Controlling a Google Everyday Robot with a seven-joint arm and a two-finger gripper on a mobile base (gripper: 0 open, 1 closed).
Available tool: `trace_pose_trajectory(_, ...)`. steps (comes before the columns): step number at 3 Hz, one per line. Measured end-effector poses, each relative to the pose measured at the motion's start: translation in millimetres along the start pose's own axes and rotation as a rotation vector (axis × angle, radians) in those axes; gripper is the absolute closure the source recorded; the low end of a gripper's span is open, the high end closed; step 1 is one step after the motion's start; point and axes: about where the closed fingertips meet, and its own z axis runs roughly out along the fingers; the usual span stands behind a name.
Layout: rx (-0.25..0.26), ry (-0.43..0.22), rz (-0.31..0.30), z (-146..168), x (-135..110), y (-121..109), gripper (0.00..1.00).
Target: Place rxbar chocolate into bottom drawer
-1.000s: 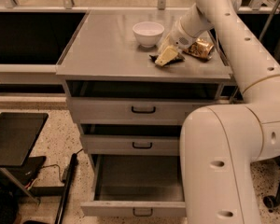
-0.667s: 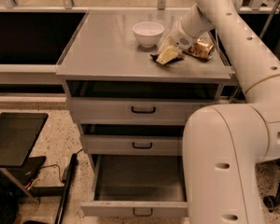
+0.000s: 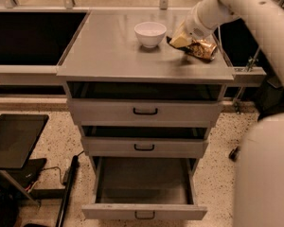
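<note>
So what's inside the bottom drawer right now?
The bottom drawer shows only bare floor; its rear is covered by the middle drawer. The gripper is up by the gold bag.

Over the surface (image 3: 109,51), the gripper (image 3: 181,40) is between bowl (image 3: 150,33) and snack bag (image 3: 202,49); the bottom drawer (image 3: 144,213) juts forward below.

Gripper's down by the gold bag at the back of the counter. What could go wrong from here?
1. The gripper sits right against the gold snack bag; it may drag or lift that along with the rxbar chocolate, which it holds.
2. The white bowl stands close beside it; a sideways sweep could knock it.
3. The bottom drawer is open far below; a release from high up might miss it.
</note>
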Motion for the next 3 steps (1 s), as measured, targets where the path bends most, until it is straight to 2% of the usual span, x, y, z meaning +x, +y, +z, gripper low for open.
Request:
trace_pose_trajectory(1, 0.186, -0.058, 0.083, -94, -9, -4, 1.00)
trace_pose_trajectory(2, 0.325, -0.211, 0.181, -192, -68, 30, 1.00)
trace_pose_trajectory(3, 0.381, -0.256, 0.165, -227, -98, 52, 1.00)
